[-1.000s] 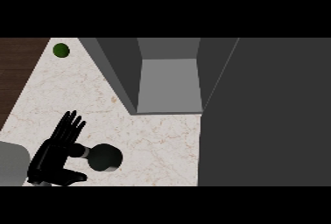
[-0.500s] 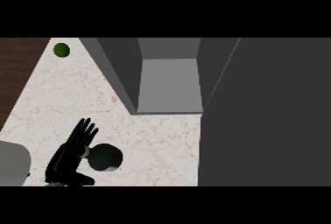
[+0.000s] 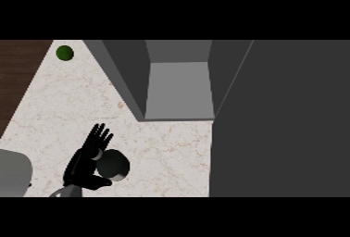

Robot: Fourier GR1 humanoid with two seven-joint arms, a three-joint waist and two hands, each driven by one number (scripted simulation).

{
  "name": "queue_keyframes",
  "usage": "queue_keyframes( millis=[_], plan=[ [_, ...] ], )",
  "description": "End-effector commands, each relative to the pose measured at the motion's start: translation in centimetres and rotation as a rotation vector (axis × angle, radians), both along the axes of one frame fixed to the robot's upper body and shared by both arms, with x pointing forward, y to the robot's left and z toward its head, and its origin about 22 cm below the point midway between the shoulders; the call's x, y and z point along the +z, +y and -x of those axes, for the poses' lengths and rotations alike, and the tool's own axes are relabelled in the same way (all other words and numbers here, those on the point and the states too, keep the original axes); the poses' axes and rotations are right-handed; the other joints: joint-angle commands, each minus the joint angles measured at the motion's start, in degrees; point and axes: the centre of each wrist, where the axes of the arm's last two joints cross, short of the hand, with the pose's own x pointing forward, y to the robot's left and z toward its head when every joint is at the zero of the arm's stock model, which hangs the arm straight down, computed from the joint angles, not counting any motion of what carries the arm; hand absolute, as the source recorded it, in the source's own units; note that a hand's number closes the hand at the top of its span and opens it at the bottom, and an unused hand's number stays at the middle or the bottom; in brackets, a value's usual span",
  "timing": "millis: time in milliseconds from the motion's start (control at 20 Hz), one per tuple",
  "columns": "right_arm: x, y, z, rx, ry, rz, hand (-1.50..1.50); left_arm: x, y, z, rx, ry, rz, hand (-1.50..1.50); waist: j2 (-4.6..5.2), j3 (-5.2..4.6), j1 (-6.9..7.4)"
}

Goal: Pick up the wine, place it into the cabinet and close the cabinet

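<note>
From my seat I see only one hand [image 3: 85,159] of the robot: matte black all over, with long, thin, tapering fingers [image 3: 100,135] and a thicker thumb [image 3: 99,183], the palm a narrow dark slab. Below it, a short stub of grey forearm [image 3: 66,192] shows at the near edge of the counter, paler than the hand. I can make out no cables, screws or markings.

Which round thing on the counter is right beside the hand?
The dark wine bottle, touching the left hand; the small green ball sits far off.
</note>
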Motion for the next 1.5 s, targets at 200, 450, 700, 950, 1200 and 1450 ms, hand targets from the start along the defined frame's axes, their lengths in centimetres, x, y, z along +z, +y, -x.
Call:
queue_keyframes(
  millis=[200,450,700,950,1200,1450],
  plan=[
    [2.2,0.2,2.4,0.007,-0.066,-0.029,-1.5,-1.1,0.7,-0.4,-0.005,-0.04,0.077,-1.5,0.07,-0.03,-0.29],
    [3.2,0.0,1.4,0.012,-0.058,-0.02,-1.5,-1.4,-1.7,-0.8,-0.115,-0.047,0.163,1.5,0.07,-0.05,0.06],
    [2.1,-0.3,2.7,0.018,-0.033,-0.018,-1.5,-1.9,-4.7,-0.7,-0.139,-0.07,0.155,1.5,-0.11,-0.02,-0.68],
    [2.5,-0.3,2.7,-0.013,-0.05,0.014,-1.5,-1.3,-2.4,0.2,0.026,-0.142,-0.031,1.5,-0.22,0.02,0.02],
    [1.5,0.4,2.5,0.001,-0.046,0.011,-1.5,-0.7,-0.5,0.7,0.203,-0.229,-0.239,1.5,-0.22,0.03,0.12],
    [2.2,0.2,3.5,-0.004,-0.041,-0.003,-1.5,0.9,-1.3,0.1,0.244,-0.294,-0.392,1.5,-0.4,0.12,0.52]
  ],
)
